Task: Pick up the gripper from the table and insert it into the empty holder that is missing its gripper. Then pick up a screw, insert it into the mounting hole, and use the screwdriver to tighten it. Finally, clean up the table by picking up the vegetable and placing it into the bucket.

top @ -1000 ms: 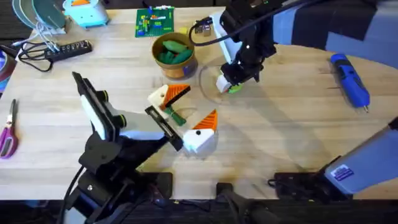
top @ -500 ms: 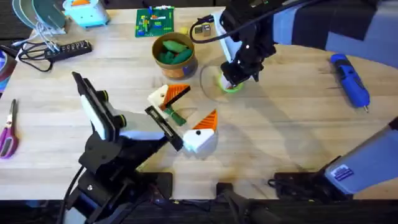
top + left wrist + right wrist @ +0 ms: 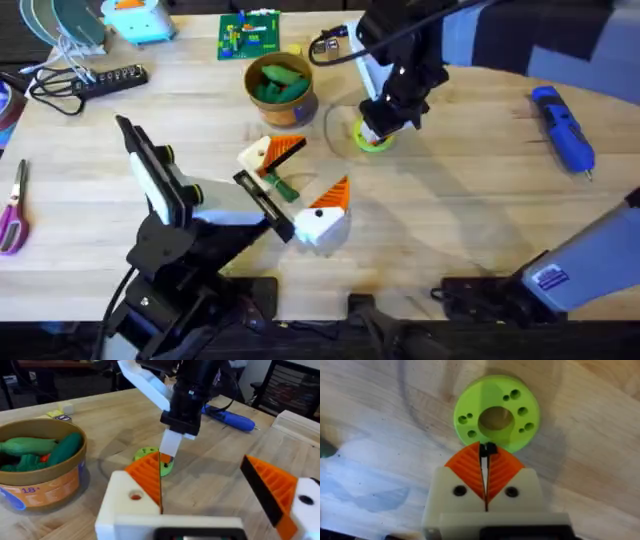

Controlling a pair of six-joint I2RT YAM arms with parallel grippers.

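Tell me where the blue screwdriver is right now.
In the overhead view the screwdriver lies on the table's far right side, well apart from the right gripper and the lime-green disc it hovers over.

left end effector (image 3: 285, 205): raised, parted | right end effector (image 3: 485, 457): pinched together, pointing down

The bucket (image 3: 37, 472) bears the number "18+" on its orange-brown wall near the base.

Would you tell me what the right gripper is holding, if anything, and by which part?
The right gripper pinches a small dark piece, likely a screw, between its fingertips above the green disc; which end is gripped cannot be told.
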